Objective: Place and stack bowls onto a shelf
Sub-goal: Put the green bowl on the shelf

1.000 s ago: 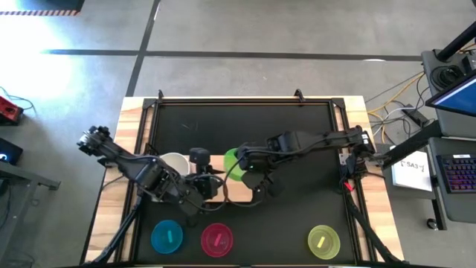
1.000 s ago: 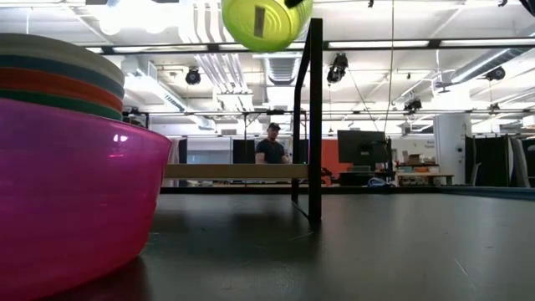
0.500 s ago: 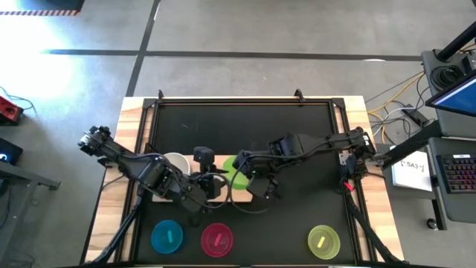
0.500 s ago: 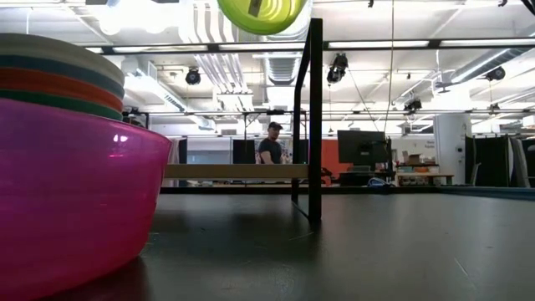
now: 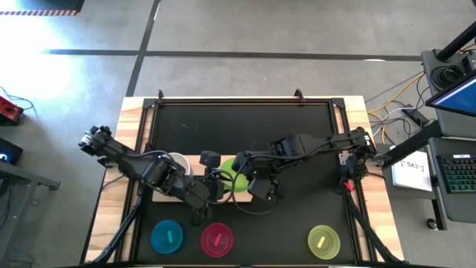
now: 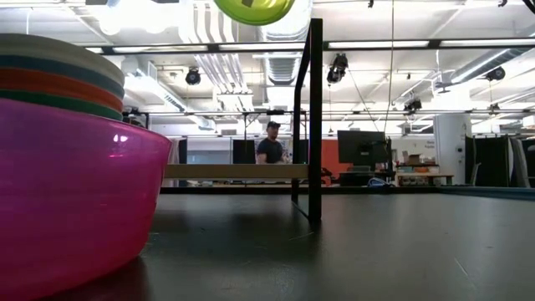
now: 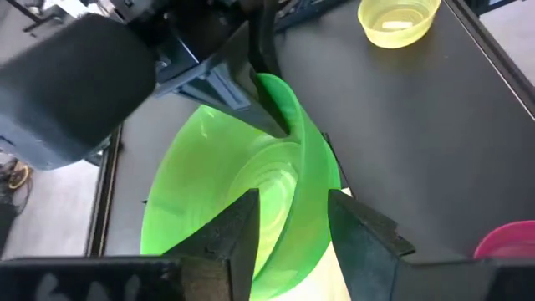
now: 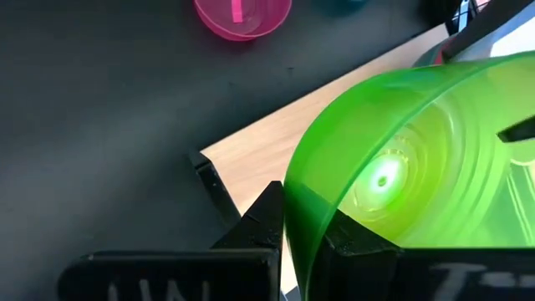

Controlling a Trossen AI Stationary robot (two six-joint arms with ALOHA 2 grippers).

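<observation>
The green bowl (image 5: 236, 181) hangs tipped on its edge above the right end of the wooden shelf (image 5: 167, 195), held by my right gripper (image 5: 244, 173), which is shut on it. My left gripper (image 7: 292, 209) is open, with one finger on either side of the bowl's near rim (image 7: 308, 219); whether it touches cannot be told. A stack of bowls with a white one on top (image 5: 176, 162) rests on the shelf's left part. The cyan (image 5: 166, 237), magenta (image 5: 216, 239) and yellow-green (image 5: 323, 241) bowls sit on the black tabletop near its near edge. My right gripper pinches the green bowl's rim (image 8: 294, 205) with one finger inside the bowl and one outside. The bowl is lifted clear of the shelf and stands nearly on edge, its opening turned toward my left gripper.
In the low view the magenta bowl (image 6: 67, 192) fills the left foreground, with the stack (image 6: 58, 75) behind it. A black frame post (image 6: 315, 117) stands farther back. Bare black tabletop (image 5: 297, 141) lies beyond the shelf and to its right. A person stands far off in the room.
My right gripper carried the green bowl a little toward the table's near edge and tipped it further onto its edge. My left gripper moved right across the shelf until its fingers stood astride the bowl's rim.
</observation>
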